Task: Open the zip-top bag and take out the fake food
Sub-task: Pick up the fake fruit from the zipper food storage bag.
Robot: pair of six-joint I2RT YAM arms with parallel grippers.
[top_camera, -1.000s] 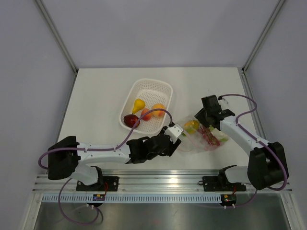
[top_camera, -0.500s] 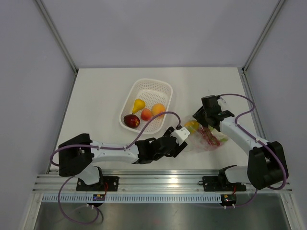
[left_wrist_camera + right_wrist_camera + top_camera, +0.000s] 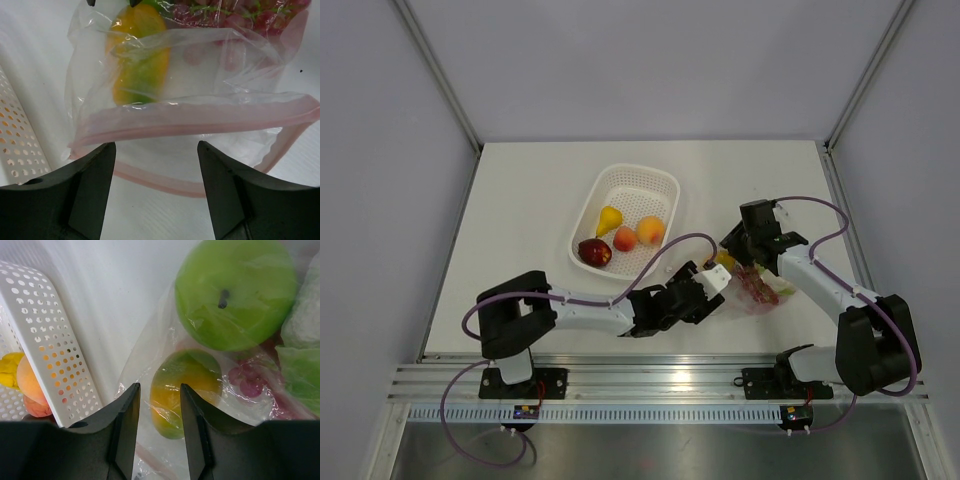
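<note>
Zip-top bag [image 3: 757, 287] lies on the table [image 3: 520, 200], right of a white perforated basket [image 3: 588, 215]. Left gripper [image 3: 156, 150], fingers apart, faces its pink zip strip [image 3: 200, 120]. Inside sit a mango [image 3: 140, 55], grapes [image 3: 225, 15] and green apple [image 3: 235, 290]. Right gripper [image 3: 160, 390], fingers slightly parted, hovers above the mango.

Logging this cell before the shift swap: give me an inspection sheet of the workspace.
Surface: white table, no stains seen.
Job's things: zip-top bag lying with mouth open; fake food inside; four pieces in the basket.
Clutter: white basket; nothing else seen.
Grippers: left pincer open at the bag's mouth; right pincer over its far end, grip unclear.
Cables: purple cables loop along both arms.
Surroundings: grey walls, metal rail at near edge.
</note>
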